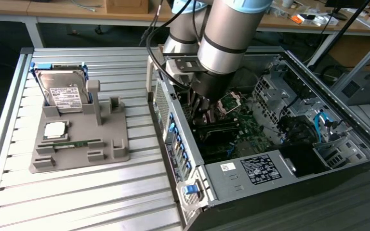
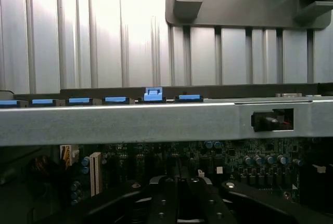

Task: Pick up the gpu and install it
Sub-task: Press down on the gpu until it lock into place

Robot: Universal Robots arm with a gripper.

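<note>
sitting low inside the case [image 1: 339, 144] — gpu [image 1: 218, 131], dark, flat.

a grey parts holder [image 1: 82, 144] lay on the slatted metal table [image 1: 75, 202], toward the exterior view's left. a silver hard drive [image 1: 65, 91] with a white label stood upright in its rear slot, a square processor chip [image 1: 55, 129] sat flat in front of it, and a narrow green memory stick [image 1: 72, 143] lay just in front of that. beside the holder, an open computer case [image 1: 269, 168] showed its green motherboard [image 2: 250, 156] — blue clips [image 2: 153, 95] lined the case's rear edge.
</note>
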